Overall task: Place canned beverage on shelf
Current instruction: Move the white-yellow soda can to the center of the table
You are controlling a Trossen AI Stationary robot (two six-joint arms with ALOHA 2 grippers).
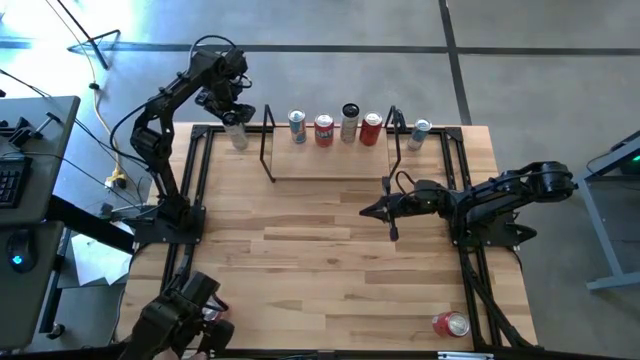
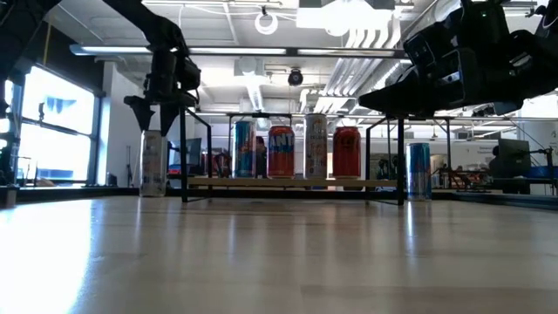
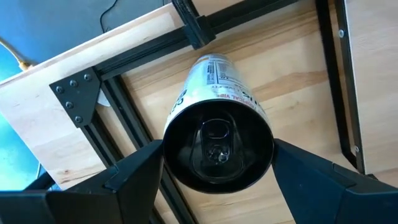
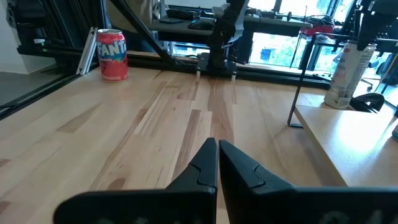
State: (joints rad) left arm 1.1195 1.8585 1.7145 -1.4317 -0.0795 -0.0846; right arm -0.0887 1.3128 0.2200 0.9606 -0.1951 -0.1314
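Observation:
A silver can (image 1: 238,136) stands upright on the table at the far left, just left of the shelf (image 1: 330,166). It also shows in the low view (image 2: 153,162) and the left wrist view (image 3: 214,93). My left gripper (image 1: 232,108) is open right above it, pointing down, one finger on each side of the can's top (image 3: 217,146). In the low view the fingertips (image 2: 142,105) stand a little above the can. My right gripper (image 1: 368,210) is shut and empty, above the table in front of the shelf's right end.
Several cans (image 1: 324,130) stand in a row on the shelf plank (image 2: 288,182). A blue can (image 1: 420,133) stands on the table right of the shelf. A red can (image 1: 450,323) stands at the near right corner. The middle of the table is bare wood.

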